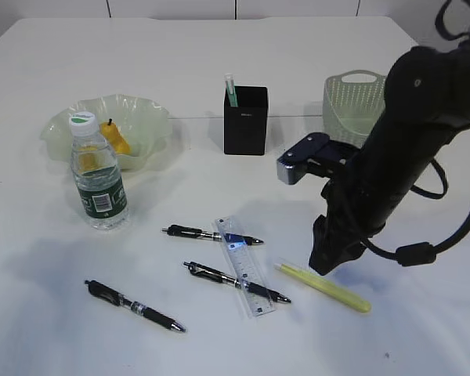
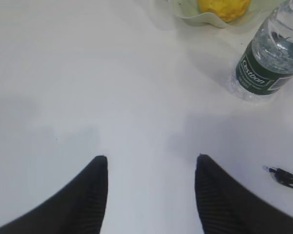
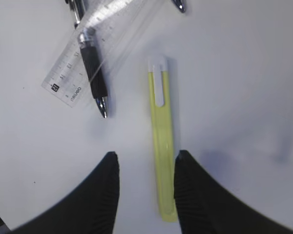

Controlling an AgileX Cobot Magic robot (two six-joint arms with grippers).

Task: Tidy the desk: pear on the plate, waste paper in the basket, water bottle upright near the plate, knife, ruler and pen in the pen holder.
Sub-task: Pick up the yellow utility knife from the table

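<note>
Pear [image 2: 223, 7] cut by top edge, water bottle [image 2: 268, 58] cap out of frame, pen [image 2: 285, 176] clipped at right edge

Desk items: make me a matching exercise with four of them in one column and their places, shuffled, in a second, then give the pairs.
Things:
1. pear
2. water bottle
3. ruler
4. yellow knife

Places:
A. lying on the desk below the right arm's jaws
B. inside the plate
C. standing upright in front of the plate
D. lying across two pens

Pairs: 1-B, 2-C, 3-D, 4-A
</note>
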